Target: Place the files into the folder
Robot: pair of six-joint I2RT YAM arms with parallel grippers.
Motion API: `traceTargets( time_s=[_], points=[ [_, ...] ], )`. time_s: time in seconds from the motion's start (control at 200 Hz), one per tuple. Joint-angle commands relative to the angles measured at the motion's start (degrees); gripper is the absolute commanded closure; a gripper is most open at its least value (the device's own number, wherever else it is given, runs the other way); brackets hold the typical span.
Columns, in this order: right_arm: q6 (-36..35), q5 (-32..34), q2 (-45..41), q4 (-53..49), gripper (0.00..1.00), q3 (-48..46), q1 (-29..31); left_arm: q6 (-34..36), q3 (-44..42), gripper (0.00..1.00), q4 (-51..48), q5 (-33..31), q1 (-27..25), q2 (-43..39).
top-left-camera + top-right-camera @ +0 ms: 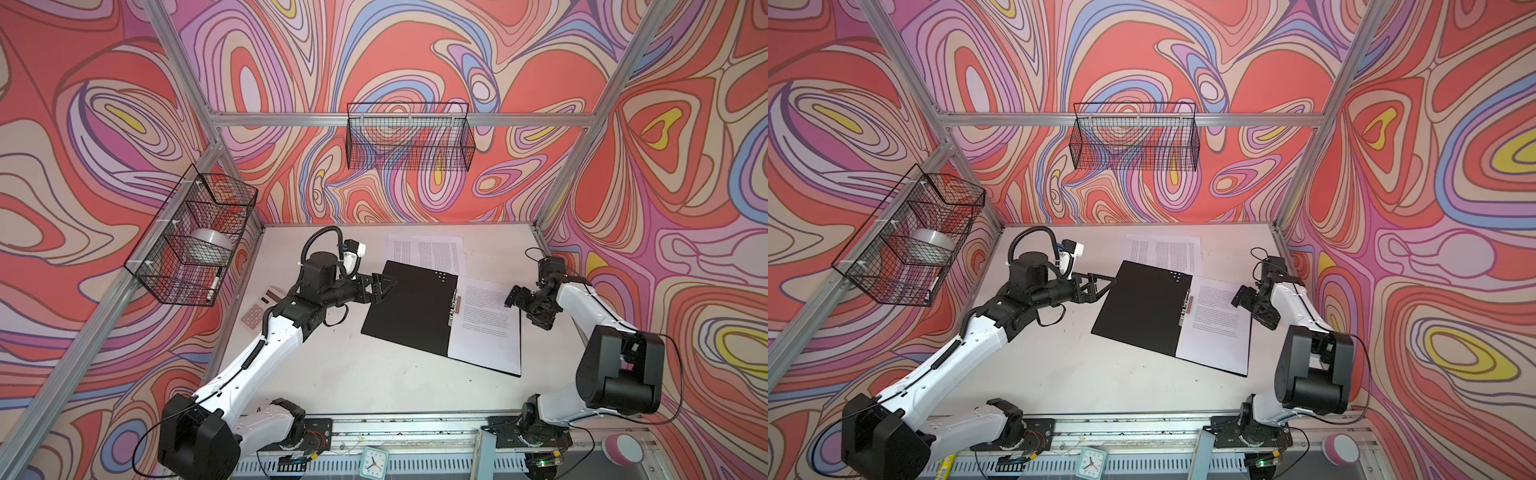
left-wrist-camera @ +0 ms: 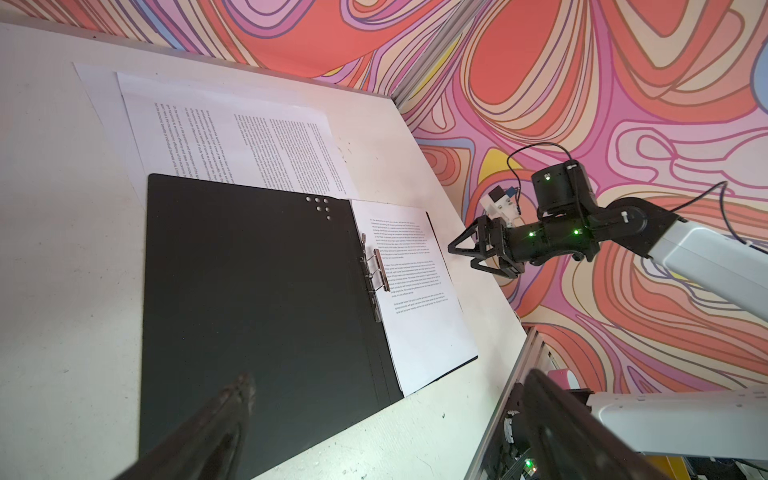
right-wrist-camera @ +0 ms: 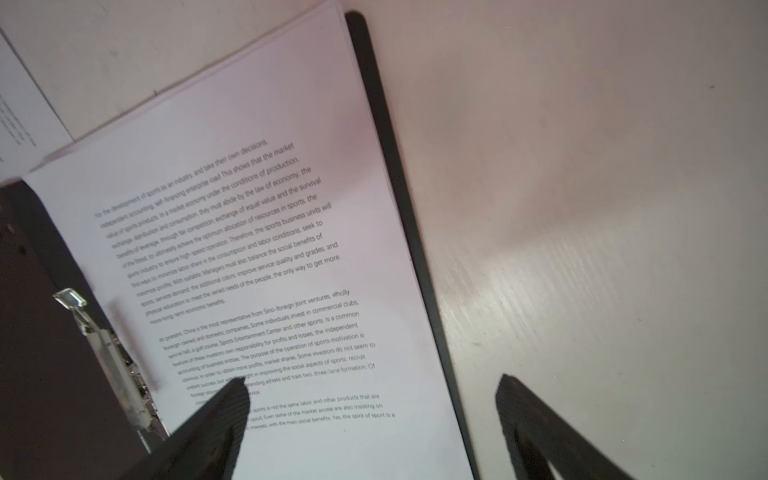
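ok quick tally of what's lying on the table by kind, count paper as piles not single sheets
folder: 1
paper piles: 2, one in the folder, one behind it
calculator: 1
total: 4

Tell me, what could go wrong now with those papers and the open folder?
The loose sheets behind lie flat, their near edge under the folder; pulling them might drag it. The sheet already inside lies loose beside the metal clip, so a nudge could slide it out.
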Motion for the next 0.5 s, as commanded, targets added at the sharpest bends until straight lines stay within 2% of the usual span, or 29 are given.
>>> traceTargets(
  time_s=[0.0, 0.14, 0.22, 0.3, 0.496],
  points=[
    [2.4, -5.9, -1.3, 1.9, 0.02, 1.6, -0.9, 0.9, 0.3, 0.0, -0.8, -1.0, 0.0, -1.5],
    [8.7, -6.9, -6.4, 6.3, 0.02, -0.8, -0.4, -0.1, 1.3, 0.0, -2.9, -2.5, 0.0, -1.0],
    [12.5, -4.4, -8.8, 7.4, 0.08, -1.6, 2.8, -0.3, 1.3, 0.0, -2.6, -2.2, 0.2, -1.0],
    [15.4, 1.3, -9.1, 7.7, 0.17, -0.9, 10.2, -0.9, 0.5, 0.0, -1.3, -2.1, 0.5, -1.4],
    [21.8, 6.3, -0.7, 11.0, 0.45, 1.9, 24.1, -1.0, 0.3, 0.0, -0.7, -1.3, 0.8, -0.8]
  ],
)
